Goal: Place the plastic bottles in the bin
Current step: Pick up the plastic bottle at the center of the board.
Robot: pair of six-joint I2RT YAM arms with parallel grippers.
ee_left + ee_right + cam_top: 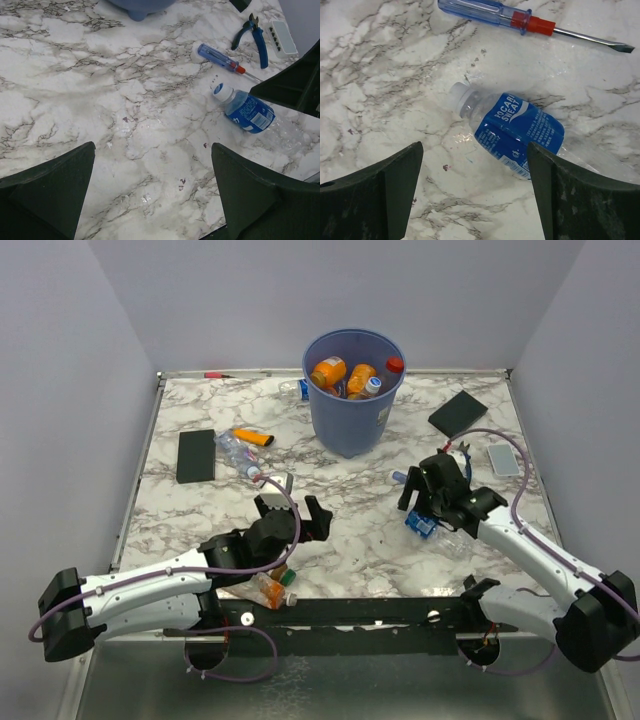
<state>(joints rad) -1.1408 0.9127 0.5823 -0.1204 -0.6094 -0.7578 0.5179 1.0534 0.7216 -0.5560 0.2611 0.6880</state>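
The left jaws stood wide open and empty over bare tabletop (pixel 125 100), with a clear bottle (pixel 241 456) lying farther back. Further right, the blue bin (pixel 345 428) held several bottles. The right jaws hung spread over a blue-labelled Pocari Sweat bottle (pixel 516 131) lying flat, gripping nothing; whether they touched it was unclear. The pick-up seemed in hand: lower, then close across the label, clear of the screwdriver (pixel 487 11) near its cap. Bare marble lay open towards the bin.
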